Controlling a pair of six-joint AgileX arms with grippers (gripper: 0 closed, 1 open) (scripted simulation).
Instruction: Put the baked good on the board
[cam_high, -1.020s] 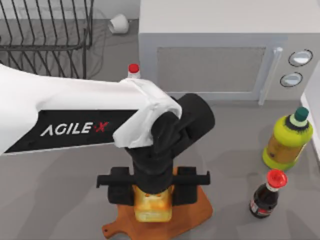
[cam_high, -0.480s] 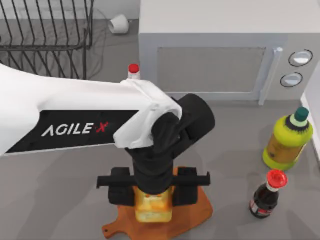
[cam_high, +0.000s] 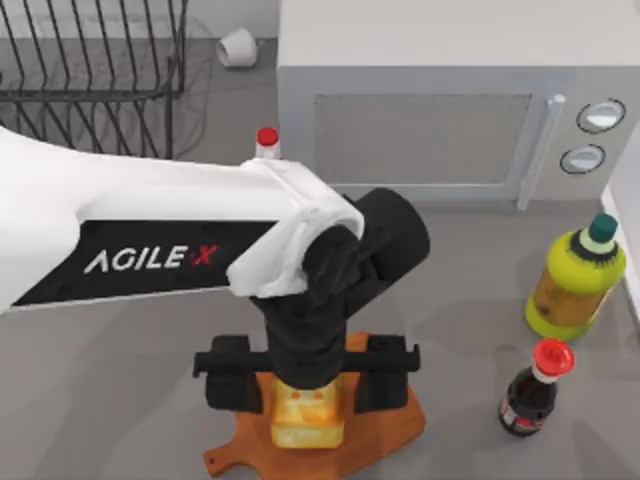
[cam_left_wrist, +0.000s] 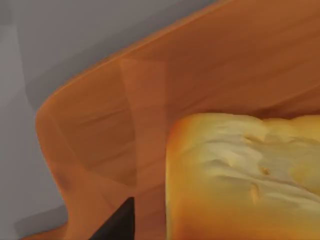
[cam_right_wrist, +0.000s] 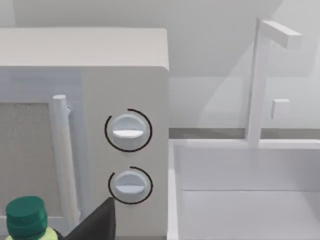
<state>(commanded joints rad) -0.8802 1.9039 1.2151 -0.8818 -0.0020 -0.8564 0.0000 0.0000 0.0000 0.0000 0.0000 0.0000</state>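
The baked good (cam_high: 307, 418), a golden-yellow chunk with a toasted crust, lies on the brown wooden board (cam_high: 392, 425) near the table's front edge. My left gripper (cam_high: 310, 392) reaches straight down over it and is open, a black finger on each side of the bread with a small gap. Up close, the left wrist view has the baked good (cam_left_wrist: 245, 175) resting flat on the board (cam_left_wrist: 125, 110), and one dark fingertip (cam_left_wrist: 117, 225) stands clear of its side. My right gripper (cam_right_wrist: 97, 222) is parked off to the right, facing the microwave.
A microwave (cam_high: 420, 100) fills the back. A wire dish rack (cam_high: 90, 70) and a white cup (cam_high: 238, 47) sit at the back left. A red-capped bottle (cam_high: 267, 140) pokes out behind my left arm. A yellow-green bottle (cam_high: 575, 280) and a dark sauce bottle (cam_high: 530, 390) stand at the right.
My left gripper's fingers have spread apart, letting go of the baked good, which stays on the board. The arm itself has barely shifted.
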